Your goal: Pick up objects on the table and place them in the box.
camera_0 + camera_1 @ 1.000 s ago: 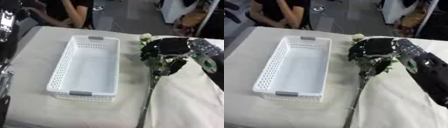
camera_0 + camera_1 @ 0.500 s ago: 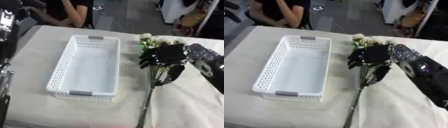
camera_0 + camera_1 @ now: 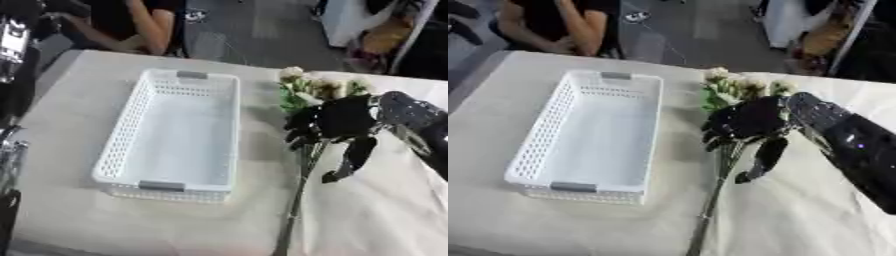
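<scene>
So the black right hand (image 3: 343, 120) has its fingers (image 3: 302, 131) curled down over the bunch of white artificial flowers with long dark stems (image 3: 732, 92), blooms just beyond the fingers and stems trailing out below them along the cloth-covered counter (image 3: 70, 200). The thumb hangs down on the near side (can't tell if it's touching a stem). The white perforated plastic basket (image 3: 122, 145) sits empty just left of the fingers.

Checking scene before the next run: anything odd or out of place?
Nothing stands out. The white basket sits flat and holds nothing; the flower bunch lies beside it on the cloth, with the right hand over its stems.
</scene>
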Controlling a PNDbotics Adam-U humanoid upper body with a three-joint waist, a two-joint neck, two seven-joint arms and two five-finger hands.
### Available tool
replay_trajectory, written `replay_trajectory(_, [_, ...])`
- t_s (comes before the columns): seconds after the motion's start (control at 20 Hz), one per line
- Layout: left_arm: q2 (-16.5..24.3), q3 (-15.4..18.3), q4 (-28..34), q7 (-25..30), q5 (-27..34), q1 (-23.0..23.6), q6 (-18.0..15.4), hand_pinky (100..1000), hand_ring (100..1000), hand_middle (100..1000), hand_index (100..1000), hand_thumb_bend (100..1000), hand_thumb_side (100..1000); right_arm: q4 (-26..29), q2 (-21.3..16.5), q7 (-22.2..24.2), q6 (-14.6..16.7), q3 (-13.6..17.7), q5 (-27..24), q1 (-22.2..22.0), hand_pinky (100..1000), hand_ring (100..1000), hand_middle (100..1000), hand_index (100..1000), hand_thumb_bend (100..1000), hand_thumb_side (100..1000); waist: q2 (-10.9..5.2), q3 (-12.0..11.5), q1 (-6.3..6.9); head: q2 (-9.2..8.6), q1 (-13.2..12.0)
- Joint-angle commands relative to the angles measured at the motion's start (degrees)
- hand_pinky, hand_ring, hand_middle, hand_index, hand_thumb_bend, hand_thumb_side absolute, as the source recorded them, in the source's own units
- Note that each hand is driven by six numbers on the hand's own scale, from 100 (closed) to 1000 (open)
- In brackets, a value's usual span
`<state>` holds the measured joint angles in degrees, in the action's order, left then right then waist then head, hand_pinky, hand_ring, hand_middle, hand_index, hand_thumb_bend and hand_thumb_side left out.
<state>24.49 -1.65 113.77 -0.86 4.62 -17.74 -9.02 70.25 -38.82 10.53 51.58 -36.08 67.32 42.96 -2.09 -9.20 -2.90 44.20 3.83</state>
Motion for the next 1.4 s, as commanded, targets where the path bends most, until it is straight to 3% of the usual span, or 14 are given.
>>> replay_trajectory(0.05, [0.6, 0.1, 0.8, 0.2, 0.1, -1.0, -0.1, 480, 617, 736, 710, 100, 774, -1.2, -0.9, -2.2, 0.4, 0.9, 3.2, 0.3, 1000, 998, 882, 918, 441, 809, -0.37, -0.1, 0.32, -0.08, 0.7])
replay_trajectory(0.25, [0.4, 0.1, 0.8, 0.2, 0.2, -1.1, -0.1, 480, 618, 737, 710, 100, 774, -7.3, 1.4, -7.3, 0.4, 3.8, 11.3, 0.6, 1000, 991, 873, 907, 439, 725, -0.16, -0.1, 0.54, -0.08, 0.8])
replay_trajectory(0.4, [0.3, 0.1, 0.8, 0.2, 0.2, -1.2, -0.2, 480, 618, 737, 710, 100, 773, -12.6, 3.3, -13.9, 0.4, 6.1, 19.7, 1.2, 1000, 987, 865, 900, 440, 671, 0.06, -0.1, 0.72, -0.08, 0.9])
replay_trajectory(0.55, [0.2, 0.2, 0.8, 0.2, 0.2, -1.3, -0.2, 481, 618, 737, 710, 100, 773, -17.3, 4.8, -21.7, 0.4, 8.3, 28.3, 1.7, 999, 987, 863, 899, 440, 652, 0.19, -0.1, 0.81, -0.08, 1.0])
replay_trajectory(0.8, [0.1, 0.2, 0.8, 0.2, 0.3, -1.3, -0.3, 481, 618, 737, 710, 100, 772, -25.5, 7.0, -36.7, 0.4, 13.7, 44.2, 3.0, 986, 978, 851, 884, 443, 539, 0.23, 0.0, 0.99, -0.08, 1.0])
replay_trajectory(1.0, [0.0, 0.2, 0.8, 0.2, 0.3, -1.4, -0.3, 481, 618, 738, 711, 100, 773, -30.3, 8.2, -47.7, 0.4, 18.1, 55.8, 4.1, 976, 974, 850, 881, 443, 520, 0.30, 0.0, 1.08, -0.08, 1.1])
replay_trajectory(1.1, [-0.1, 0.2, 0.8, 0.2, 0.3, -1.4, -0.3, 481, 619, 738, 711, 100, 771, -31.7, 8.9, -52.4, 0.4, 19.6, 60.0, 4.6, 956, 963, 847, 876, 406, 522, 0.35, 0.0, 1.13, -0.08, 1.1])
replay_trajectory(1.25, [-0.1, 0.1, 0.8, 0.3, 0.4, -1.5, -0.3, 481, 619, 739, 711, 100, 772, -32.6, 10.3, -58.8, 0.4, 20.9, 65.3, 5.5, 942, 952, 839, 869, 444, 503, 0.44, -0.1, 1.21, -0.08, 1.2])
replay_trajectory(1.4, [-0.3, 0.0, 0.8, 0.4, 0.5, -1.6, -0.3, 481, 619, 739, 711, 100, 773, -33.3, 12.0, -62.0, 0.4, 22.3, 68.2, 6.3, 856, 878, 784, 825, 442, 458, 0.51, -0.2, 1.30, -0.08, 1.4])
